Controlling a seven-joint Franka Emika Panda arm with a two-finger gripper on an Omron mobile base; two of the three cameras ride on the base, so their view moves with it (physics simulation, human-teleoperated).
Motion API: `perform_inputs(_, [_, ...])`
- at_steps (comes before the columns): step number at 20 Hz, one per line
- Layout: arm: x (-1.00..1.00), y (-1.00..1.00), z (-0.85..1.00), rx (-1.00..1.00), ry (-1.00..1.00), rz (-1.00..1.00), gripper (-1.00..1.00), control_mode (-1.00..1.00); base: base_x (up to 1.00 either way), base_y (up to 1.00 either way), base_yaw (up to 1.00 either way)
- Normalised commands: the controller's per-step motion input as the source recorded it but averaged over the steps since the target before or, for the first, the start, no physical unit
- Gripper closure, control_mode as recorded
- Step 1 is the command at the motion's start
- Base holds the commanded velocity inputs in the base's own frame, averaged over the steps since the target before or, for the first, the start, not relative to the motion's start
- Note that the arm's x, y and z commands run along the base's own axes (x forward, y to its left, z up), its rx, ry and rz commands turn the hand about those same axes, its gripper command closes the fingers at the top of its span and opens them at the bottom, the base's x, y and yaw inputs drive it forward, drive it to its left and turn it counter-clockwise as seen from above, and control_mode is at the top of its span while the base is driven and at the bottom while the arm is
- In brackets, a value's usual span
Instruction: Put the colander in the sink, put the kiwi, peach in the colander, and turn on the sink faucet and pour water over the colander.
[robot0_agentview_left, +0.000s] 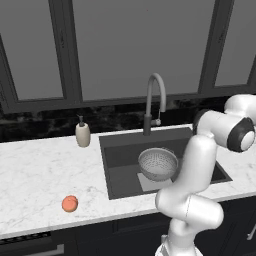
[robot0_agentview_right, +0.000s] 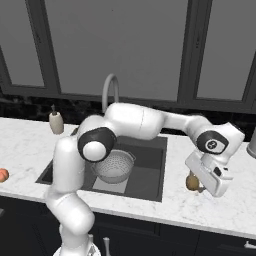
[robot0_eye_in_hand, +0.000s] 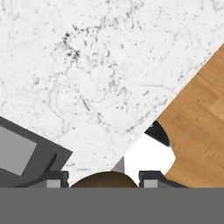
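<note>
My gripper (robot0_agentview_right: 196, 184) hangs over the counter right of the sink (robot0_agentview_right: 150, 165), its jaws half open around the kiwi (robot0_agentview_right: 192, 182); I judge it held. The colander (robot0_agentview_right: 113, 166) sits in the basin, well off to my left.

Even, soft rendered light fills all three views, with no glare and only faint shading inside the sink (robot0_agentview_left: 120, 165). The marble bench (robot0_agentview_left: 35, 170) reads bright, the windows flat grey. Edges look slightly coarse and pixelated, without lens distortion.
</note>
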Motion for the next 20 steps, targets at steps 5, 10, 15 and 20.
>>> perform_inputs(5, [0.12, 1.0, 0.48, 0.0, -0.15, -0.1, 1.0, -1.0, 0.0, 0.0, 0.0])
perform_inputs(10, [0.55, 1.0, 0.12, 0.0, 0.01, -0.14, 1.0, -1.0, 0.0, 0.0, 0.0])
perform_inputs(15, [0.83, 1.0, 0.0, 0.0, 0.09, -0.09, 1.0, -1.0, 0.0, 0.0, 0.0])
perform_inputs(20, [0.88, 0.74, 0.0, 0.0, 0.14, -0.03, 1.0, -1.0, 0.0, 0.0, 0.0])
